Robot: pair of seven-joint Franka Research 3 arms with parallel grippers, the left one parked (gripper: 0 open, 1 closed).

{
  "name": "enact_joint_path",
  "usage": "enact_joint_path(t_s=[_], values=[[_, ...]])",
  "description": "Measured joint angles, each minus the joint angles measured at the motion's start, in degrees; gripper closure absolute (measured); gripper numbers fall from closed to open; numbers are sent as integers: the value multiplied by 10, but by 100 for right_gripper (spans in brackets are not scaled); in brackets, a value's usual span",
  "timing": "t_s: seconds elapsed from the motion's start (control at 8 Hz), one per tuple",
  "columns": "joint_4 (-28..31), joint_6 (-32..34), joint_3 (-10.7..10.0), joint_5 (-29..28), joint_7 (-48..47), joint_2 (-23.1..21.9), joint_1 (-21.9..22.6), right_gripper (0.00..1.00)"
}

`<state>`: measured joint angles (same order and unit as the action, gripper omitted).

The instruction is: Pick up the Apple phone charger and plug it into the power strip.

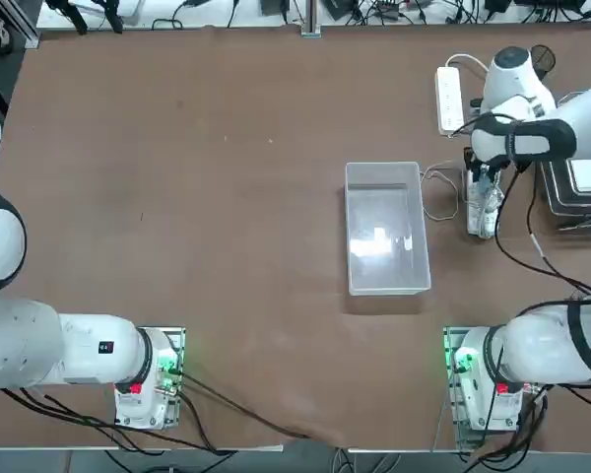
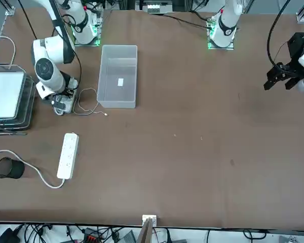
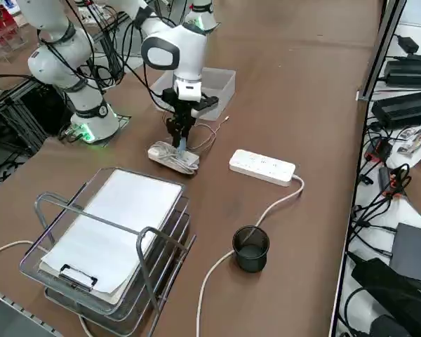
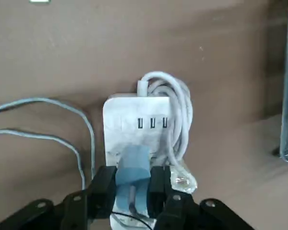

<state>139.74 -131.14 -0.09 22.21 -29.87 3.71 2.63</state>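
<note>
My right gripper (image 4: 133, 191) is shut on the Apple phone charger (image 4: 133, 165), a small pale cube held between the black fingers. The cube sits right over a short white strip (image 4: 134, 124) with a bundled cord beside it; I cannot tell whether the charger touches it. The charger's thin white cable (image 4: 62, 124) loops over the brown table (image 1: 227, 197). The power strip (image 1: 450, 99), the long slim white bar with a thick trailing cord, lies apart, farther out on the table (image 3: 262, 167). From the side, the gripper (image 3: 179, 144) points down at a slant at the short strip (image 3: 170, 157).
A clear plastic bin (image 1: 347, 227) stands just left of the gripper in the top view. A wire tray (image 3: 70, 210) holding a white clipboard sits at the table's right edge. A black cup (image 3: 250, 247) stands near the power strip's cord.
</note>
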Motion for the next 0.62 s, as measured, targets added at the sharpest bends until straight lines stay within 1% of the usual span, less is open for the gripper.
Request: enact_joint_path(t_s=[0.12, 0.25, 0.5, 0.62], values=[[-13, 18, 0, 0, 5, -7, 1, 63], [-43, 46, 1, -12, 18, -12, 7, 63], [-124, 78, 2, -90, 74, -6, 20, 63], [-160, 84, 2, -116, 97, 6, 20, 63]])
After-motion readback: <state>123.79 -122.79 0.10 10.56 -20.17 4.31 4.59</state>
